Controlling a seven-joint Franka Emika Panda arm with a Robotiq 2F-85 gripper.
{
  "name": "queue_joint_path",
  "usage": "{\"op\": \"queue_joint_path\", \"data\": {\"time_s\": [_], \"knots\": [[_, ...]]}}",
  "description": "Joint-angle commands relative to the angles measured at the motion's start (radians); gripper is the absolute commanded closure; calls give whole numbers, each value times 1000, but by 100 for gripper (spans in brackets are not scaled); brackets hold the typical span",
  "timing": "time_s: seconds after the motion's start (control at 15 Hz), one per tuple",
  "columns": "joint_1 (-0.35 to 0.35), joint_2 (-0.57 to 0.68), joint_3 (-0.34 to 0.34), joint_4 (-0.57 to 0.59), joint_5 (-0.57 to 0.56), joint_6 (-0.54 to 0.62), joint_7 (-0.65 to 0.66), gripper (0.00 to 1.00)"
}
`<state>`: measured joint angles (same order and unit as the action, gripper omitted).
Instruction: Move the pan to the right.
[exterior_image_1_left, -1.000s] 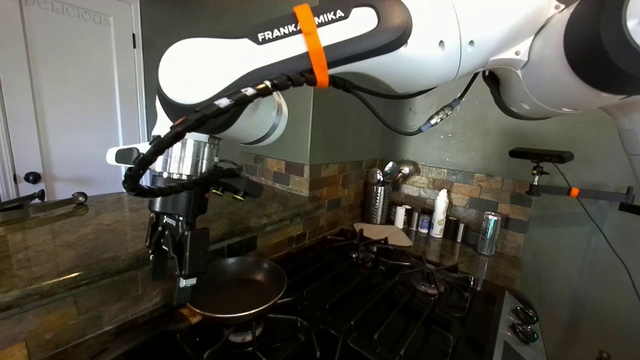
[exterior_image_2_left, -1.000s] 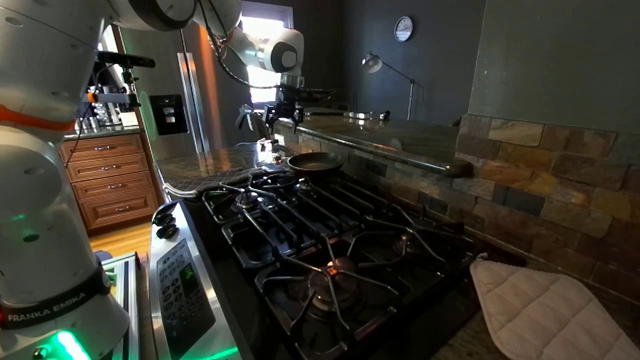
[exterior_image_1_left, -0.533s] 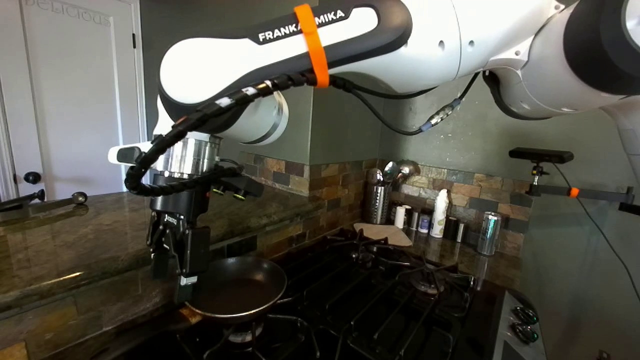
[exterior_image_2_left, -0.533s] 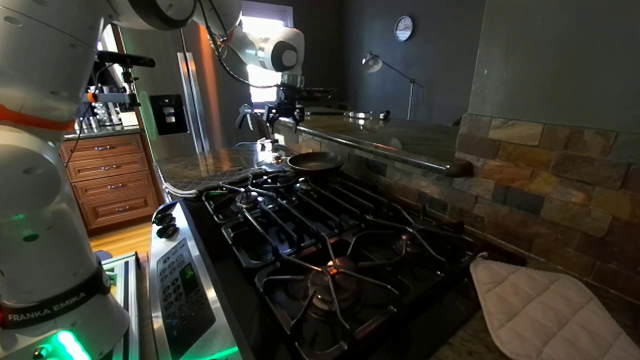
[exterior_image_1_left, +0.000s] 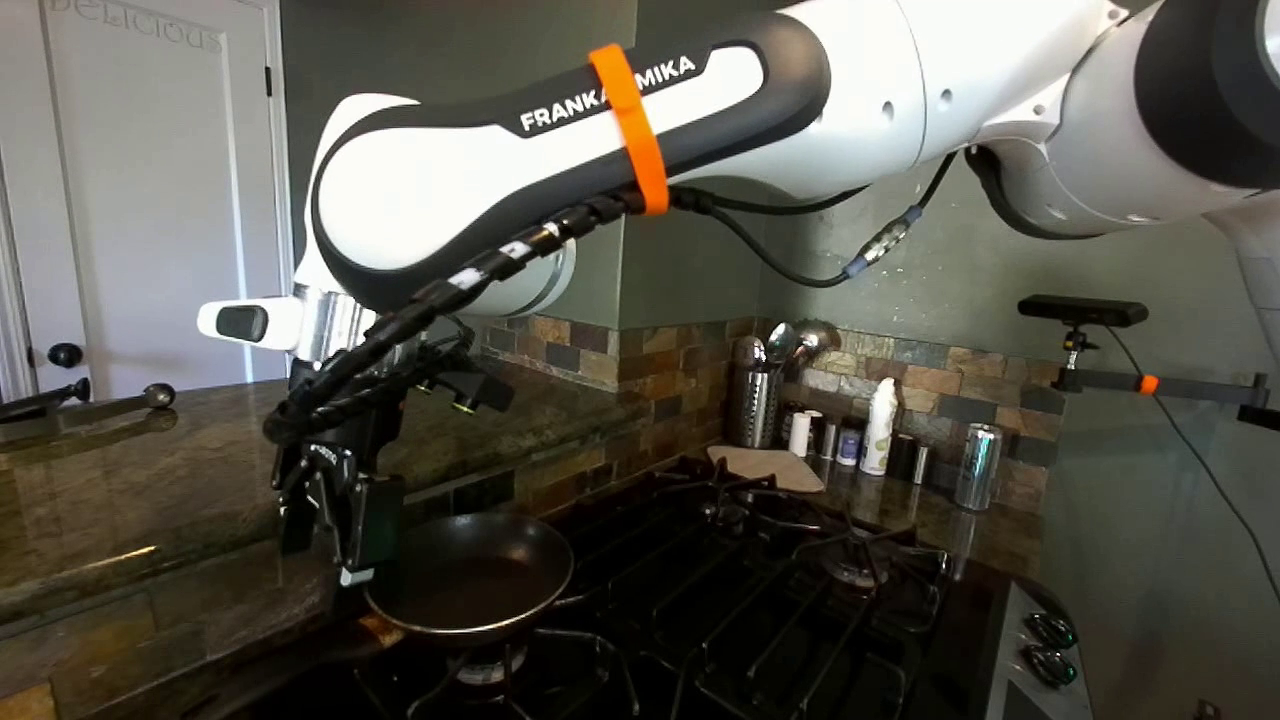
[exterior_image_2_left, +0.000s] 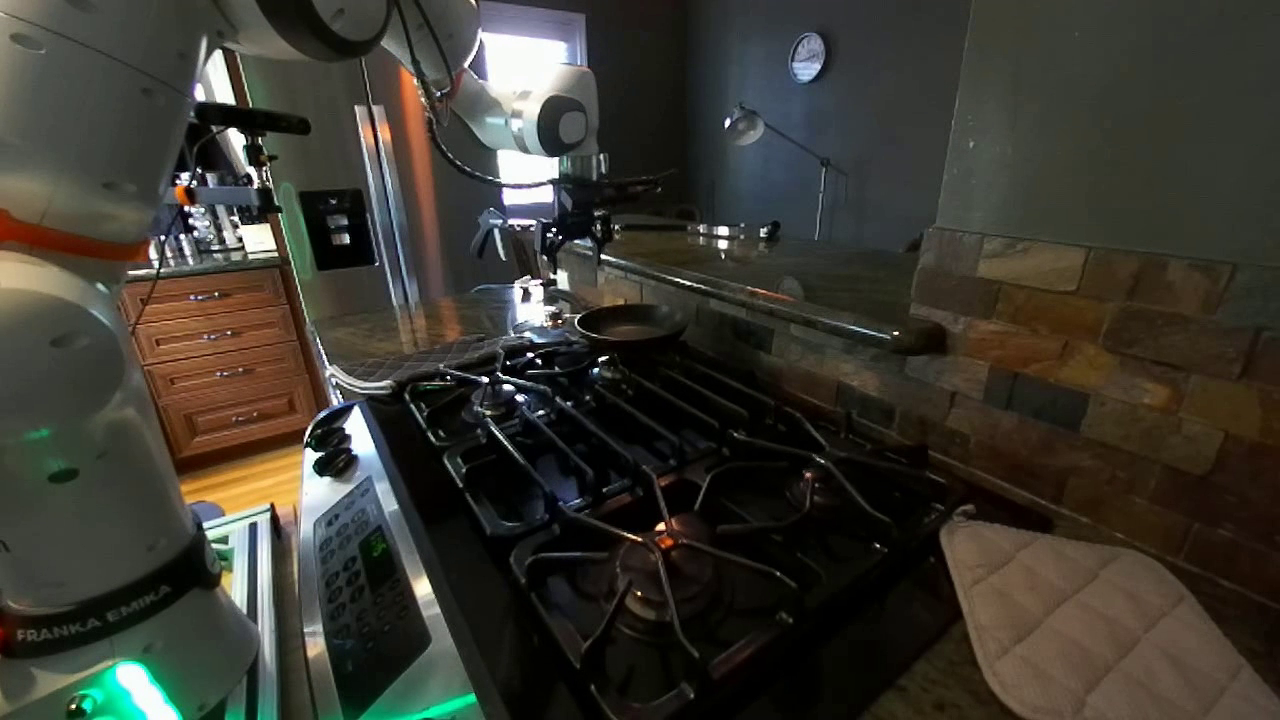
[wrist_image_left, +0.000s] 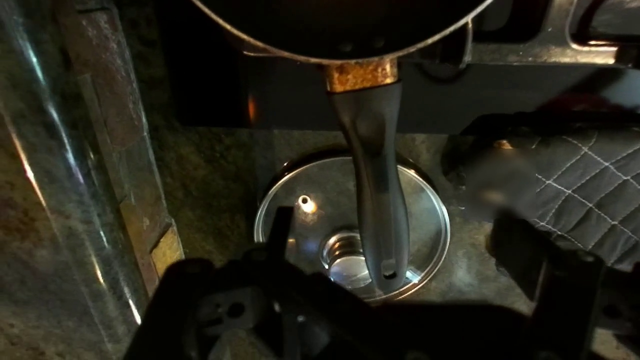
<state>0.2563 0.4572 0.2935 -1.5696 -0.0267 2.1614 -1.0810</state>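
1. The pan (exterior_image_1_left: 475, 575) sits on the stove (exterior_image_2_left: 610, 470), at the end farthest from the pot holder (exterior_image_2_left: 1100, 610); its handle (wrist_image_left: 380, 185) juts past the edge, over a glass lid (wrist_image_left: 320, 225) on the tabletop (wrist_image_left: 215, 170).
2. I have the gripper (wrist_image_left: 392, 207) wide, holding nothing.
3. In my wrist view the handle's long axis runs from the pan back towards the gripper's body, passing roughly midway between the fingers (wrist_image_left: 282, 230) and across the line they would close along.
4. In an exterior view the fingertips (exterior_image_1_left: 357, 577) look to be above the handle and apart from it; how much drop is left, I cannot tell.
5. So I judge the coming move to be down, then a squeeze on the handle's sides; turning seems unneeded.
6. If "right" means towards the pot holder, as I read it, the pan would lead and the handle trail, so a loose grip could let the pan swing or snag on the grate (wrist_image_left: 540, 53).
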Motion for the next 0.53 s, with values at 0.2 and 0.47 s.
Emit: {"op": "queue_joint_path", "data": {"time_s": [0.2,0.47], "knots": [[-21,-27,18,-111,15,72,-18,0],[-28,-26,13,-147,6,102,-19,0]]}}
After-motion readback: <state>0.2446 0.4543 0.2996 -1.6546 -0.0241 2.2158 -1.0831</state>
